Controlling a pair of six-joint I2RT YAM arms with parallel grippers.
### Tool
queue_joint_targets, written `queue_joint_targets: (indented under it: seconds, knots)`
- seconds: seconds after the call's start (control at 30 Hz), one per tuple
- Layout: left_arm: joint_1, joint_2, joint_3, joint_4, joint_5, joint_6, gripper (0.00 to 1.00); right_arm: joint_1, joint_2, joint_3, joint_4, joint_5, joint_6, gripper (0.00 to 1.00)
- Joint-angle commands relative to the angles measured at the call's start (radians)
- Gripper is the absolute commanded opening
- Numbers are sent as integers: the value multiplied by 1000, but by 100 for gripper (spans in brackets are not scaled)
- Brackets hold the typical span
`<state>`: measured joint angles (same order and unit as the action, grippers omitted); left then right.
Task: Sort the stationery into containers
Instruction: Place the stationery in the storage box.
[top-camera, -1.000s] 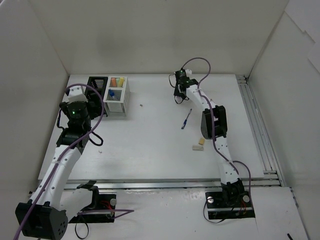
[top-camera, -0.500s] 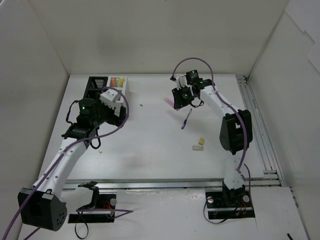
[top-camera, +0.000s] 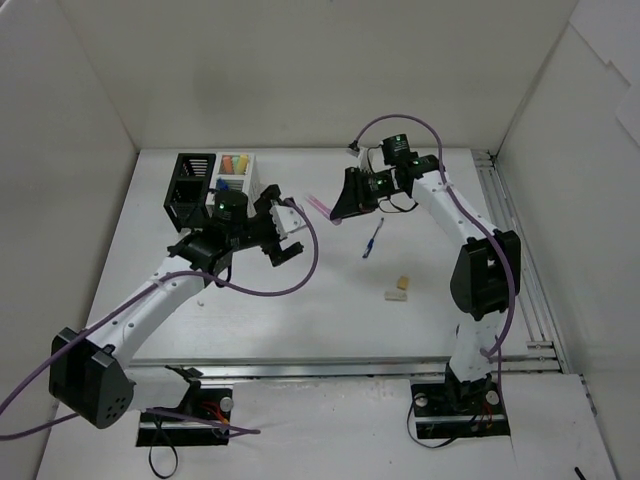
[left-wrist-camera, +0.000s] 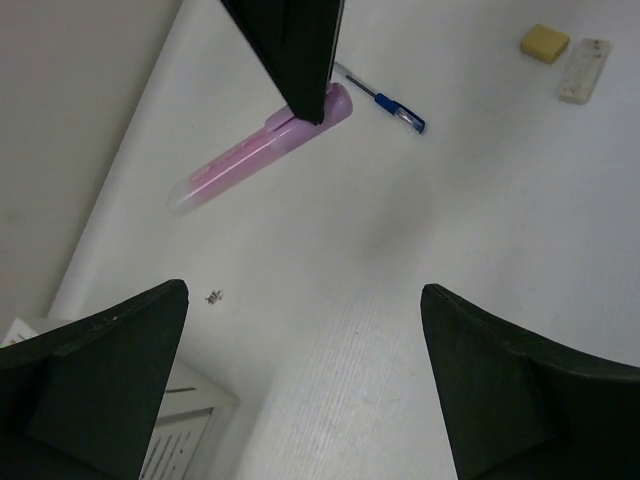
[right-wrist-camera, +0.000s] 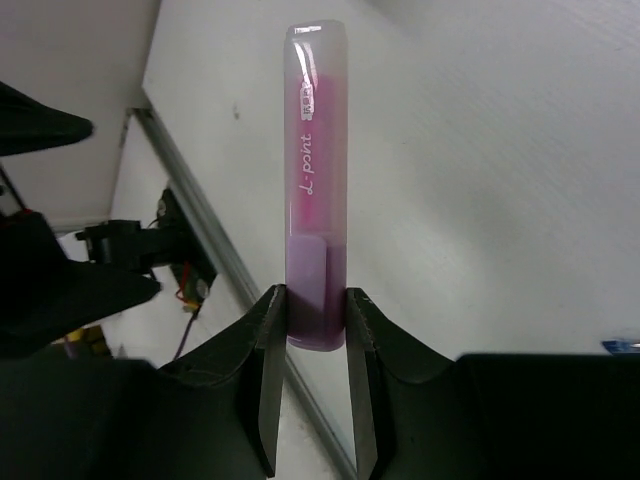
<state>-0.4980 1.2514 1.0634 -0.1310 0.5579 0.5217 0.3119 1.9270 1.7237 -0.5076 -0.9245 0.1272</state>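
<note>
We hold the pink highlighter (right-wrist-camera: 315, 170) by one end in the right gripper (right-wrist-camera: 313, 318), jaws pinched narrow on it, so most of its length sticks out free. It hangs above the table (top-camera: 300, 310), about midway between the arms and pointing toward the left gripper (top-camera: 288, 236). That one stands wide and empty, facing the highlighter, near it but apart. We read this as a handover: the black container (top-camera: 190, 182) and white container (top-camera: 240, 172) sit at the far left, on the left arm's side, and the free end gives the other jaws room to take it.

The blue pen (top-camera: 373, 238) and two erasers (top-camera: 400, 288) lie on the table below the right arm, waiting their turn.

Much is unclear. In the white container we make out only coloured tops — yellow, orange, green, something blue. The black one's inside is too dark to read. The left wrist view clips all but a corner of the white container, and we cannot identify a small dark speck (left-wrist-camera: 214, 296) on the table.
</note>
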Motion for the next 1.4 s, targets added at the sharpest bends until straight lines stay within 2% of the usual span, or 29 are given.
queue_joint_targets:
  seconds: [0.0, 0.37, 0.47, 0.5, 0.53, 0.77, 0.87, 0.9, 0.97, 1.13, 1.2, 1.23, 1.27, 1.3, 1.33, 1.37]
  knots:
    - [-49, 40, 58, 38, -18, 173, 97, 23, -46, -4, -3, -164, 117, 0]
    - [-109, 204, 214, -42, -118, 284, 91, 69, -49, -13, -6, -203, 172, 0]
    - [-119, 233, 247, -87, -124, 305, 85, 72, -43, -10, -5, -218, 175, 1]
    - [-119, 243, 260, -97, -131, 310, 81, 72, -46, -10, -3, -226, 180, 1]
    - [-119, 255, 265, -105, -138, 310, 72, 72, -48, -7, -3, -229, 180, 1]
    - [-137, 306, 297, -122, -185, 313, 42, 76, -52, 14, -3, -237, 207, 2]
    - [-137, 315, 303, -119, -184, 310, 24, 79, -60, 17, -3, -231, 212, 3]
    - [-137, 315, 303, -105, -185, 305, 0, 82, -62, 20, -3, -225, 212, 4]
    - [-137, 315, 306, -90, -185, 279, 0, 84, -60, 22, -5, -209, 212, 7]
    - [-137, 295, 285, -19, -207, 229, 0, 66, -62, 31, -2, -207, 203, 30]
    - [-126, 287, 270, 16, -207, 189, 0, 49, -68, 49, 0, -197, 201, 43]
    - [-96, 280, 267, 28, -199, 170, 0, 40, -74, 56, 1, -176, 200, 56]
    - [-80, 276, 264, 37, -175, 153, 0, 15, -92, 62, 0, -112, 196, 64]
    - [-61, 269, 257, 54, -156, 115, 0, 3, -105, 72, 0, -74, 189, 89]
    - [-15, 263, 256, 65, -141, 91, 0, -19, -115, 73, 1, -47, 181, 98]
    - [8, 260, 254, 77, -124, 68, 0, -29, -140, 73, 0, -9, 166, 98]
